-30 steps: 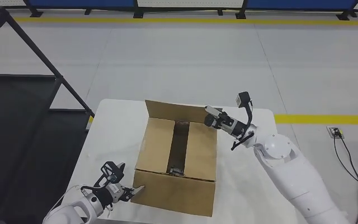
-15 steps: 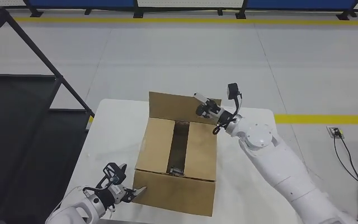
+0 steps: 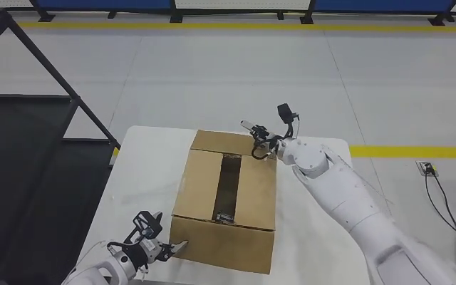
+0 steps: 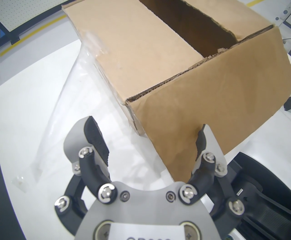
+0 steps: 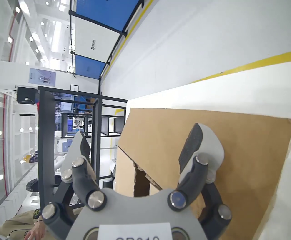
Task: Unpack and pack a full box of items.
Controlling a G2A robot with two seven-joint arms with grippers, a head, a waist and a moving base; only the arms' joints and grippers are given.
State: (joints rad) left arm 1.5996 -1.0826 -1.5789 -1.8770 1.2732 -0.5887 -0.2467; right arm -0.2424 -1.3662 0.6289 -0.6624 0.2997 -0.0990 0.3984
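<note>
Though its long flaps (image 3: 199, 187) lay folded, the brown cardboard box (image 3: 256, 196) seemed only half closed; left claw (image 4: 147, 123) and right claw (image 5: 137, 134) gaped, released, at the end flaps (image 3: 222, 246).

Folded flaps (image 3: 198, 184) leave the box (image 3: 221, 247) one narrow central slot (image 3: 228, 185).

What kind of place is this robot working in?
Probably a workshop or warehouse hall: a yellow painted line on the pale floor, blue wall panels, and black metal shelving racks.
</note>
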